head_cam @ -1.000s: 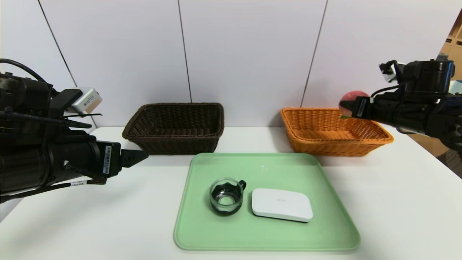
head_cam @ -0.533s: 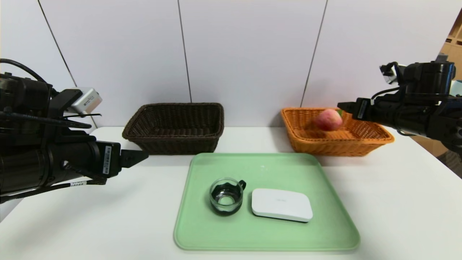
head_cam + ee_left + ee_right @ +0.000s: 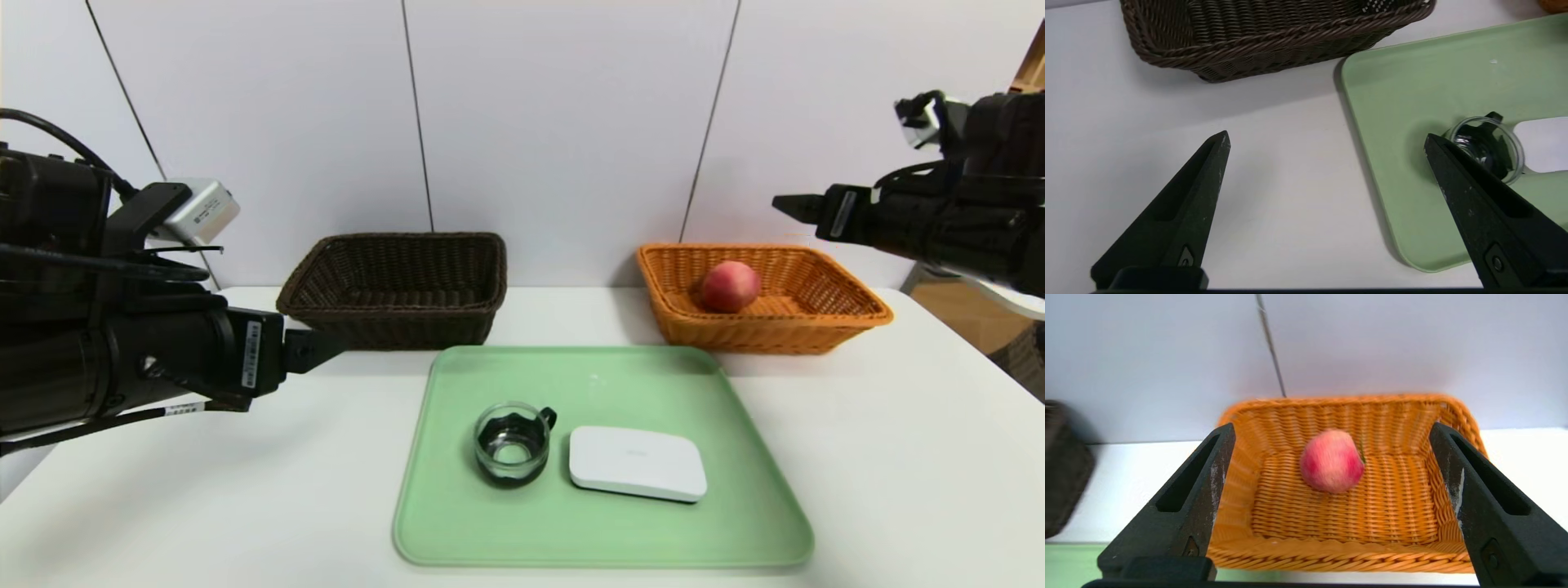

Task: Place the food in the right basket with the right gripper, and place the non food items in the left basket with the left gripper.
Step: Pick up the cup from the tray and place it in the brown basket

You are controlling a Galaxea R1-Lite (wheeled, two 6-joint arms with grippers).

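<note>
Left claw (image 3: 314,349): jaws spread wide, holding nothing, hovering over bare white counter (image 3: 245,490) at the robot's left. Dark brown woven wicker basket (image 3: 396,286) sits just ahead of its tips, nothing visible inside it. Pale green rectangular plastic tray (image 3: 604,523) lies to this claw's right, between the two claws. On the tray: small clear dark-tinted glass cup with black handle (image 3: 513,443), upright, nearest the left claw's right fingertip in the left wrist view (image 3: 1488,145). Flat white rounded-rectangle plastic device (image 3: 638,463) lies just beside the cup on the far side from the left claw; whether the two touch is not clear.

Orange-tan woven wicker basket (image 3: 824,322) sits past the tray's far right corner, below and ahead of the right claw. Round pink-red peach (image 3: 729,286) rests on that basket's floor, apart from the claw.

Right claw (image 3: 785,202): released, jaws wide apart, raised above the orange basket's right side, peach framed between the fingers in the right wrist view (image 3: 1332,460).
</note>
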